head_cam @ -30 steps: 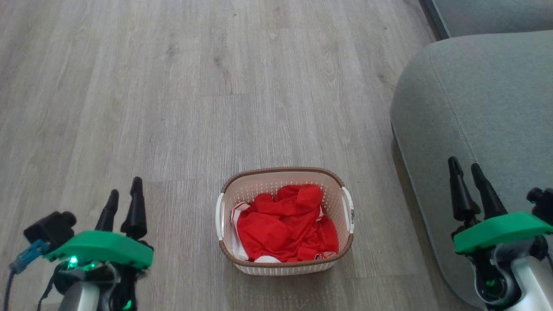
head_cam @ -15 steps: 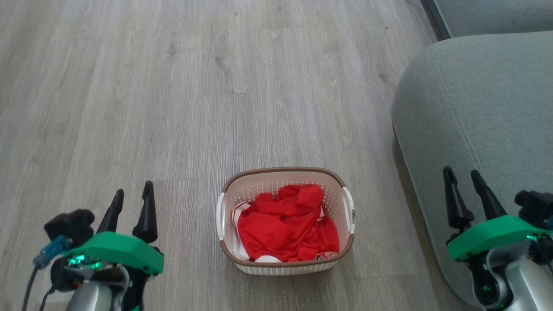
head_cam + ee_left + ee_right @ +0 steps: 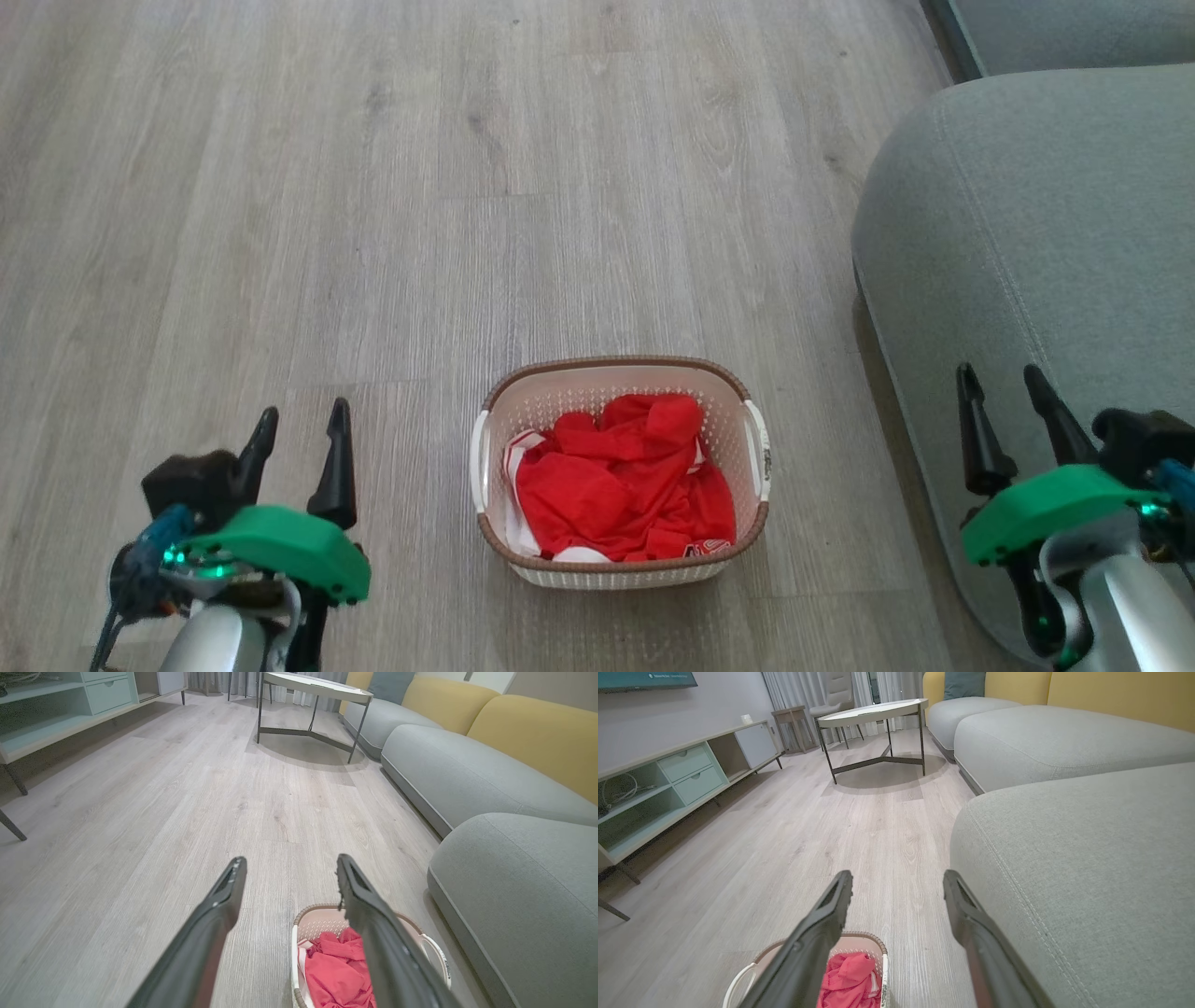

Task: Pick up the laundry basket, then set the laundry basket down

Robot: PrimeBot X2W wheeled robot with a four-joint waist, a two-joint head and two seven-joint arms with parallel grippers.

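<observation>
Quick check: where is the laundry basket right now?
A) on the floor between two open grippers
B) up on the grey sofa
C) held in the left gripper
A: the laundry basket sits on the floor, with the left gripper and right gripper open on either side, not touching it.

Perforated cream plastic laundry basket, soft red cloth inside, matt wood-grain floor, grey woven-fabric sofa

Grey sofa sat along the right of the wood floor, round table beyond, pale cabinet with drawers opposite
</observation>
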